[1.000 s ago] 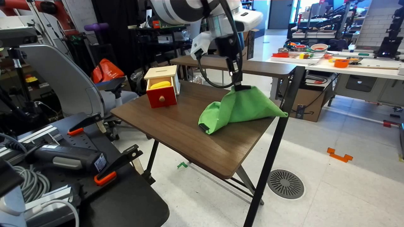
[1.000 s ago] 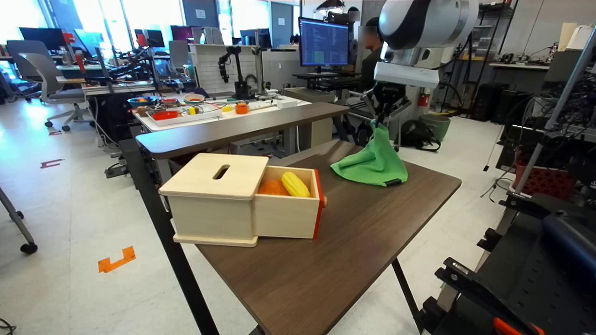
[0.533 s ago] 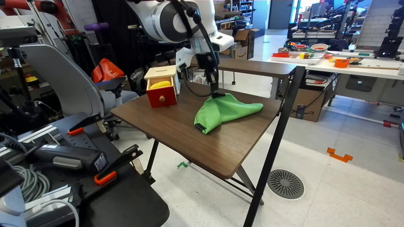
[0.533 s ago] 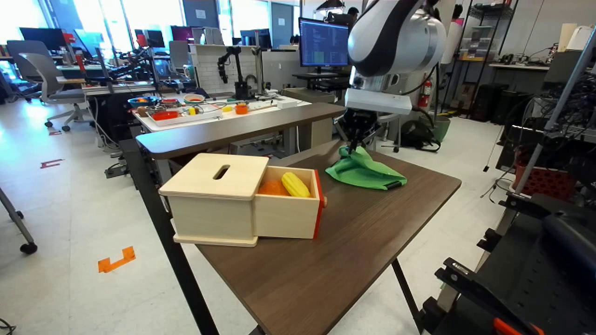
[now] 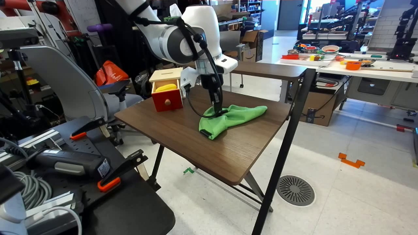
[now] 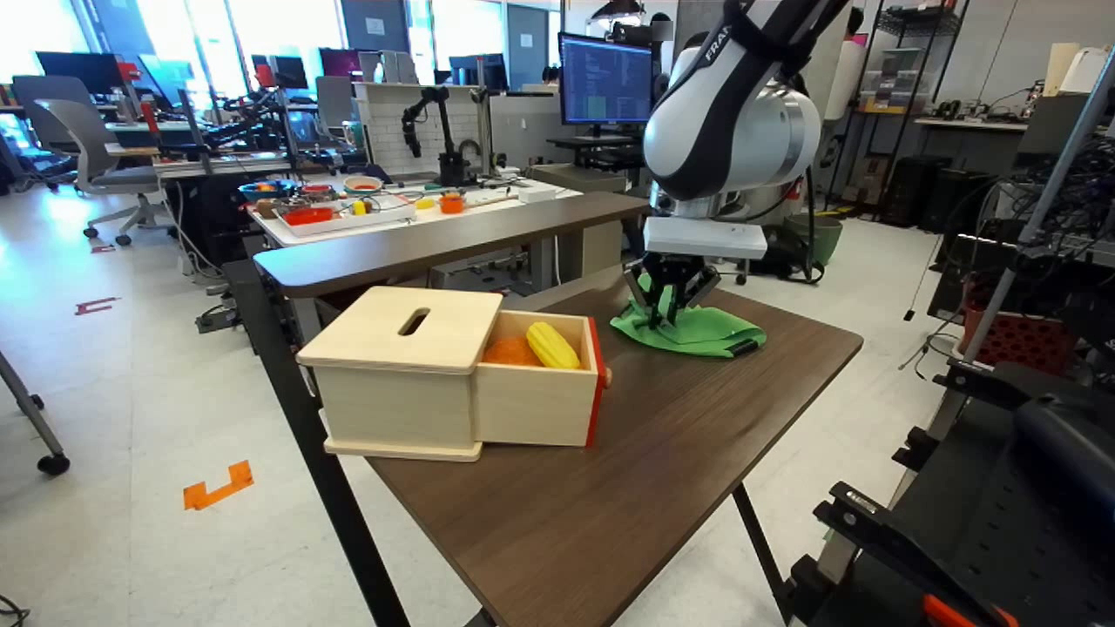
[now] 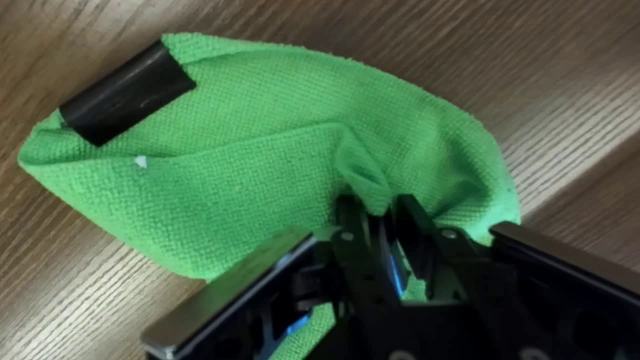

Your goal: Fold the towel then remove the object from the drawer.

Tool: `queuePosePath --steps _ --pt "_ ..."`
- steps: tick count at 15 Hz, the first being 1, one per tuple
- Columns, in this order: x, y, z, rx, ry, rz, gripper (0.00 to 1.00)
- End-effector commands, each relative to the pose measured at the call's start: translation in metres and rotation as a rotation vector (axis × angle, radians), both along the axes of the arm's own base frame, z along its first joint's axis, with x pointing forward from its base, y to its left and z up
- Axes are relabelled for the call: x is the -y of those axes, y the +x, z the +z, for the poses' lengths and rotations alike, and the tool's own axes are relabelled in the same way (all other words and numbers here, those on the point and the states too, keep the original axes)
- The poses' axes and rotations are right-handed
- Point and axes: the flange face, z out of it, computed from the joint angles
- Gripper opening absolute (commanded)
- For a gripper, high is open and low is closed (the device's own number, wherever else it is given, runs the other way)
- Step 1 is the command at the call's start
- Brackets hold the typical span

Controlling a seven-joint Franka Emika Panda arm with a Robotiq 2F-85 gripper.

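Observation:
A green towel (image 5: 241, 115) lies folded over and bunched on the brown table; it also shows in an exterior view (image 6: 719, 331) and the wrist view (image 7: 225, 190). One corner carries a black strip (image 7: 127, 92). My gripper (image 7: 376, 207) points down with a raised fold of towel between its opening fingertips, low at the tabletop; it also shows in both exterior views (image 5: 217, 113) (image 6: 662, 322). A wooden box (image 6: 396, 409) has its red-fronted drawer (image 5: 159, 102) pulled out. Inside the drawer are a yellow object (image 6: 553, 346) and an orange object (image 6: 512, 352).
A raised shelf (image 5: 267, 69) runs along one side of the table (image 5: 176, 125), with a black post (image 5: 284, 148) at its end. A loose cable (image 5: 195, 110) hangs beside the gripper. A black bench (image 5: 130, 209) with tools stands near the table.
My gripper has moved down and toward the box side, bringing the held part of the towel down. The towel has gone from a raised tent to lying low on the table.

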Motion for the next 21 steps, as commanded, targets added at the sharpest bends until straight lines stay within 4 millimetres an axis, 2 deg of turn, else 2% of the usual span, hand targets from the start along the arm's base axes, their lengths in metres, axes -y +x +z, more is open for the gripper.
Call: queuePosePath --steps 1,4,6,7,9,12,16,21 --pt "0.012 0.001 0.022 0.014 0.021 -0.018 0.58" --pt "0.015 -0.004 0.059 0.055 0.033 -0.041 0.81" --pt "0.009 -0.006 0.086 0.094 0.045 -0.05 0.96" --pt "0.004 -0.007 0.098 0.113 0.048 -0.051 0.99" --pt "-0.013 -0.01 0.121 0.146 0.062 -0.027 1.0" --pt "-0.055 -0.016 0.144 0.196 0.091 0.059 1.0" --pt "-0.123 -0.031 0.15 0.226 0.138 0.23 1.0" --pt "-0.186 -0.053 0.133 0.191 0.207 0.413 1.0"
